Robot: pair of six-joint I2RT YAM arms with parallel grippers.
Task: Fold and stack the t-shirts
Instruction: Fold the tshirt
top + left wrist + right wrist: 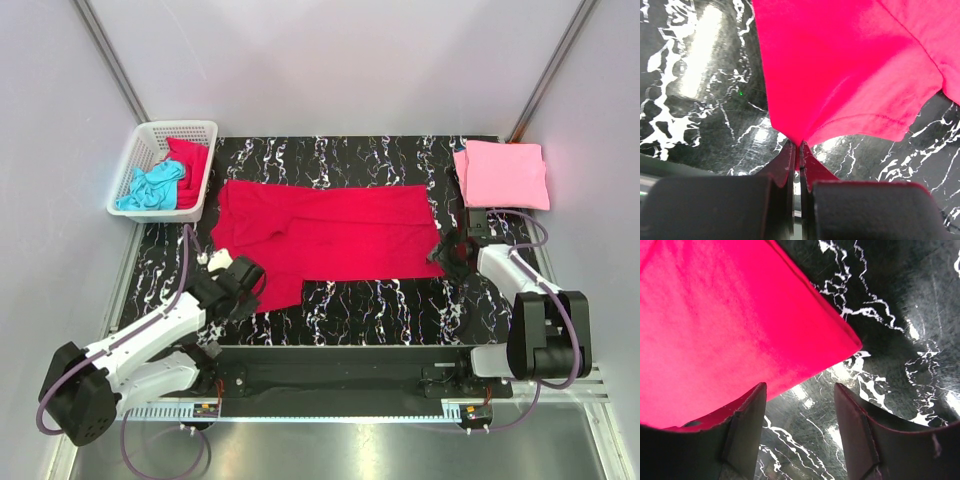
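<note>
The top camera, high behind the arms (150,345), shows you the whole table (400,300) from above. Each wrist camera looks forward past its fingers (782,165) (855,415), very near the crimson t-shirt (340,235), which all three views share.

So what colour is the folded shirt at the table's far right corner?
The folded shirt is light pink, clearest in the top external view.

Left arm (150,335) and right arm (505,268) are showing white shells, bulky black joints (545,335) and looping lilac cables (186,262); left end effector (799,150) and right end effector (800,405) are wearing matte black fingers (855,425).
</note>
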